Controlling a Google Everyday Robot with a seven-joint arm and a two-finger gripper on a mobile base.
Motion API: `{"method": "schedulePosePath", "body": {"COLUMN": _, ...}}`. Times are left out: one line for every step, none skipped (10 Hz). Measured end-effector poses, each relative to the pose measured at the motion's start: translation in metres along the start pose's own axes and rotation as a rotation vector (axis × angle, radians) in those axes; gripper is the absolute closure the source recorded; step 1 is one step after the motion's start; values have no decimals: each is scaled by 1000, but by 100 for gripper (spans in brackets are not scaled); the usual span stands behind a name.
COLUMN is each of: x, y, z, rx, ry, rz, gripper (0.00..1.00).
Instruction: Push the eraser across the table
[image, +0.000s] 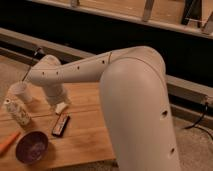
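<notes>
**Over the bench (85, 135), claw (57, 100) just behind the eraser (61, 125)**

Nearest the camera, my arm (135, 110) fills the right half of the view with its white bulk. Its forearm reaches leftward over the planks. At the bench's near left edge sits a purple bowl (32, 147). An orange thing (8, 142) lies just left of it, partly cut off at the side of the view. Just beyond the bowl and a little to its right, the eraser lies flat on the wood, black with a reddish strip along one long side. Its length runs away from the near edge. Left of it is a patterned bottle (17, 112). Just behind the eraser a pale block (61, 108) lies on the planks, right under my claw; I cannot tell whether the two touch. The claw hangs down from my wrist there, spread apart, gripping nothing and clear of the eraser. Farther back and to the left stands a white cup (21, 91). Behind the bench runs a grey ledge (75, 50), with darkness beyond it.
</notes>
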Motion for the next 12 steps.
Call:
{"method": "schedulePosePath", "body": {"x": -5, "y": 3, "z": 6, "rx": 4, "ry": 4, "rz": -21, "gripper": 35}}
{"method": "schedulePosePath", "body": {"x": -8, "y": 6, "z": 10, "rx": 5, "ry": 10, "rz": -39, "gripper": 35}}
{"method": "schedulePosePath", "body": {"x": -10, "y": 9, "z": 13, "rx": 7, "ry": 15, "rz": -55, "gripper": 35}}
{"method": "schedulePosePath", "body": {"x": -13, "y": 12, "z": 18, "rx": 9, "ry": 22, "rz": -76, "gripper": 35}}
{"method": "schedulePosePath", "body": {"x": -14, "y": 16, "z": 23, "rx": 9, "ry": 29, "rz": -96, "gripper": 35}}
{"method": "schedulePosePath", "body": {"x": -15, "y": 19, "z": 27, "rx": 9, "ry": 36, "rz": -112, "gripper": 35}}
{"method": "schedulePosePath", "body": {"x": -16, "y": 22, "z": 31, "rx": 11, "ry": 43, "rz": -126, "gripper": 35}}
{"method": "schedulePosePath", "body": {"x": -18, "y": 25, "z": 38, "rx": 15, "ry": 55, "rz": -147, "gripper": 35}}
{"method": "schedulePosePath", "body": {"x": -19, "y": 27, "z": 41, "rx": 18, "ry": 63, "rz": -155, "gripper": 35}}
{"method": "schedulePosePath", "body": {"x": -20, "y": 27, "z": 46, "rx": 21, "ry": 71, "rz": -162, "gripper": 35}}
{"method": "schedulePosePath", "body": {"x": -20, "y": 28, "z": 51, "rx": 26, "ry": 81, "rz": -171, "gripper": 38}}
{"method": "schedulePosePath", "body": {"x": -20, "y": 29, "z": 56, "rx": 31, "ry": 91, "rz": -179, "gripper": 46}}
